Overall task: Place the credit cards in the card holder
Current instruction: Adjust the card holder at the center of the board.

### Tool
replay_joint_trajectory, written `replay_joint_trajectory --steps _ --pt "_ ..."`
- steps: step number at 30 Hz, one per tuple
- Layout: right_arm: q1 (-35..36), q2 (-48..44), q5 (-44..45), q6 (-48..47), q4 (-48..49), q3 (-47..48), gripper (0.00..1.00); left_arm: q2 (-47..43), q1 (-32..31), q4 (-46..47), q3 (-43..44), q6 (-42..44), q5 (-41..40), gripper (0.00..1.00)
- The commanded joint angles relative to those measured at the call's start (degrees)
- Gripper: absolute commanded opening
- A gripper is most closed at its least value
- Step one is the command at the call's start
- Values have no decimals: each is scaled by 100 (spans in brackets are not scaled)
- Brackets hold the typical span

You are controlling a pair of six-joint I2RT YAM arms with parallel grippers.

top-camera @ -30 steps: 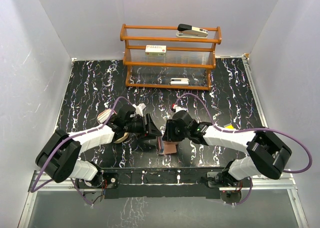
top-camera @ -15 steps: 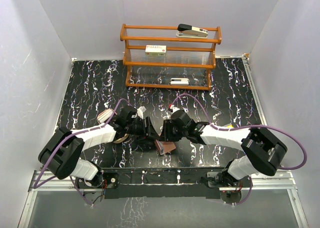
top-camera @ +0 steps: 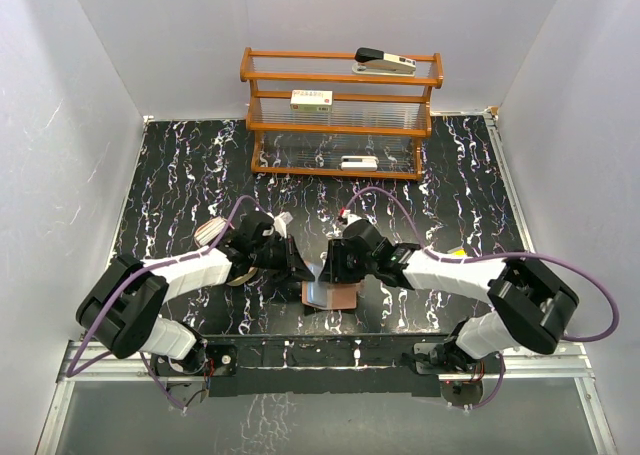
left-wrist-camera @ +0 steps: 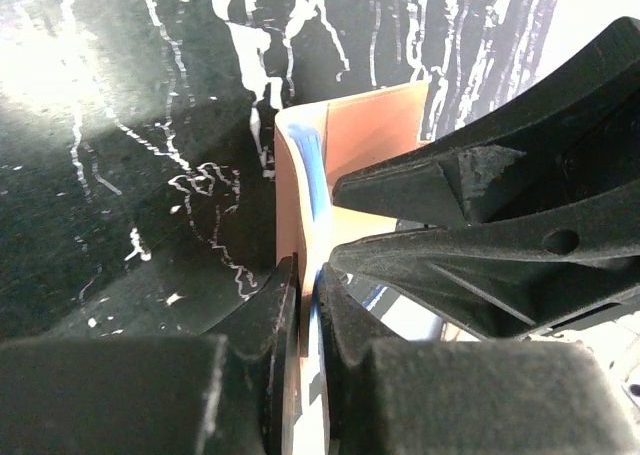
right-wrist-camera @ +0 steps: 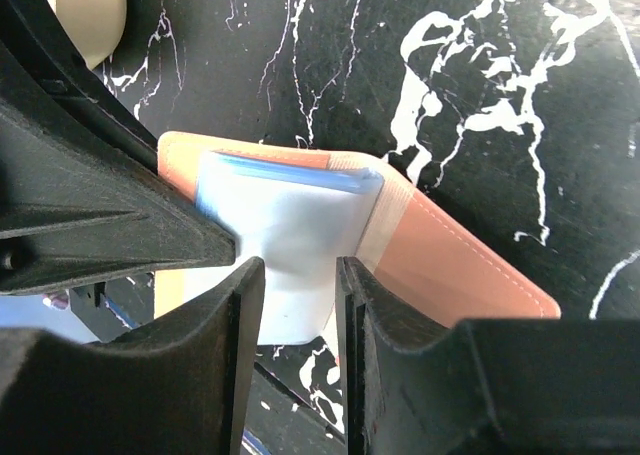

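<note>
The reddish-brown card holder [top-camera: 332,296] lies partly unfolded on the black marbled table between my two grippers. My left gripper [left-wrist-camera: 307,295] is shut on one flap of it [left-wrist-camera: 370,135], pinching leather and bluish pocket edge. My right gripper [right-wrist-camera: 298,275] is slightly open just over the bluish-grey glossy pocket [right-wrist-camera: 290,210], with nothing pinched between its jaws. The other flap [right-wrist-camera: 460,270] slopes down to the table. In the top view the left gripper [top-camera: 300,268] and right gripper [top-camera: 336,271] almost touch above the holder. No credit card is clearly in view.
A tan oval tray [top-camera: 236,271] sits under my left arm; it also shows in the right wrist view [right-wrist-camera: 85,5]. A wooden rack [top-camera: 340,125] at the back holds a stapler [top-camera: 385,63] and two white boxes [top-camera: 311,100]. A small yellow thing [top-camera: 457,252] lies by my right arm.
The card holder stood nearly upright between the grippers and now lies lower and more spread out. My left gripper has closed on it.
</note>
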Motion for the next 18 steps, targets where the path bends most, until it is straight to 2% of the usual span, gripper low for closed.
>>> replay_joint_trajectory --steps 1,5,9,16,18 --pt "37 -474 452 -51 -247 43 34 37 -16 902 -27 -90 663 3" --pt "38 -611 677 -34 -347 -60 33 254 -20 1230 15 -348 793 6" --pt "29 -513 649 -79 -133 -207 32 290 -16 1512 -163 -570 776 17" --pt "-6 -306 618 -342 -118 -125 31 264 -16 1963 -471 -772 866 19" --pt "-6 -294 604 -354 -122 -122 31 255 -16 1933 -500 -739 808 14"
